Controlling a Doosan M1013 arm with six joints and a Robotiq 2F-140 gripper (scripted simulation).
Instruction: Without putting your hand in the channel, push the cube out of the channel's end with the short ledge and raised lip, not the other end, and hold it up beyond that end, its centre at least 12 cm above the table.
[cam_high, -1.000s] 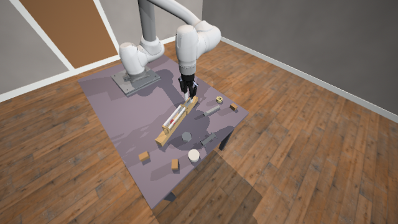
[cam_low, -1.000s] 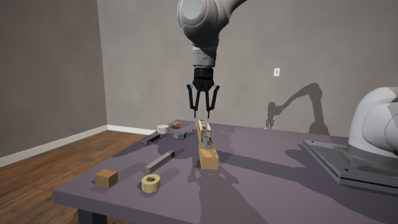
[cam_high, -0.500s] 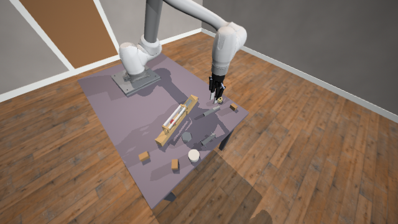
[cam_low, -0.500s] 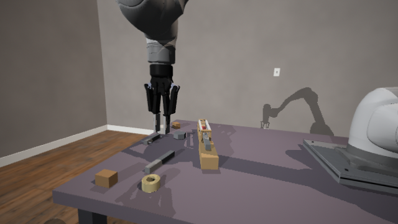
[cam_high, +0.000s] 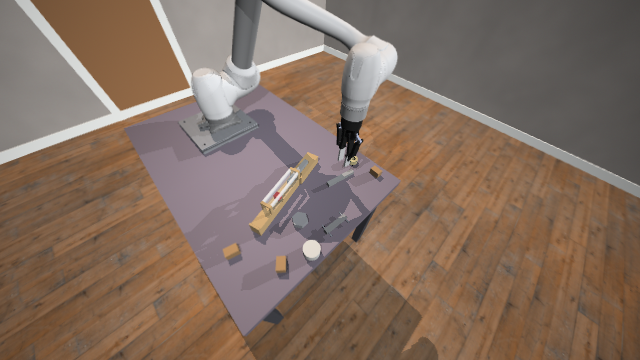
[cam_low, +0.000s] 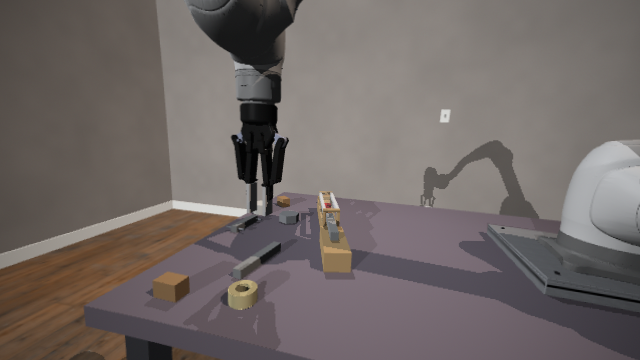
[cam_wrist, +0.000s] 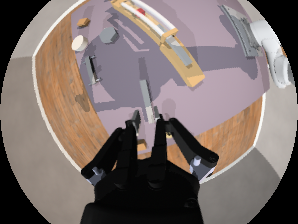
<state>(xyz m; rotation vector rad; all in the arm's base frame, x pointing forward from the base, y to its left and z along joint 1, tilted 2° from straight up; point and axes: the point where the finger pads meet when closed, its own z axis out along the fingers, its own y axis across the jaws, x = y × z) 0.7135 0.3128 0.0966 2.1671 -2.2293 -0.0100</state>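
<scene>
The wooden channel (cam_high: 260, 222) (cam_low: 334, 257) (cam_wrist: 189, 70) lies diagonally across the middle of the table. A small red cube (cam_high: 278, 198) (cam_low: 327, 204) (cam_wrist: 141, 10) sits inside it between white rails. A short grey piece (cam_high: 303, 164) (cam_low: 332, 230) lies in the channel's other half. A loose grey stick (cam_high: 340, 178) (cam_low: 256, 260) (cam_wrist: 143, 86) lies on the table beside the channel. My gripper (cam_high: 346, 161) (cam_low: 260, 200) (cam_wrist: 147, 113) hangs upright over the table near its right-hand corner, above one end of that stick. Its fingers stand a narrow gap apart with nothing between them.
A yellow ring (cam_high: 353, 160) (cam_low: 243, 294) and a brown block (cam_high: 375, 171) (cam_low: 171, 286) lie near the gripper by the table edge. A grey hexagon (cam_high: 299, 219) (cam_low: 288, 217), a second grey tool (cam_high: 334, 224) (cam_low: 242, 223), a white cylinder (cam_high: 311, 249) and two brown blocks (cam_high: 231, 250) (cam_high: 281, 264) lie further along.
</scene>
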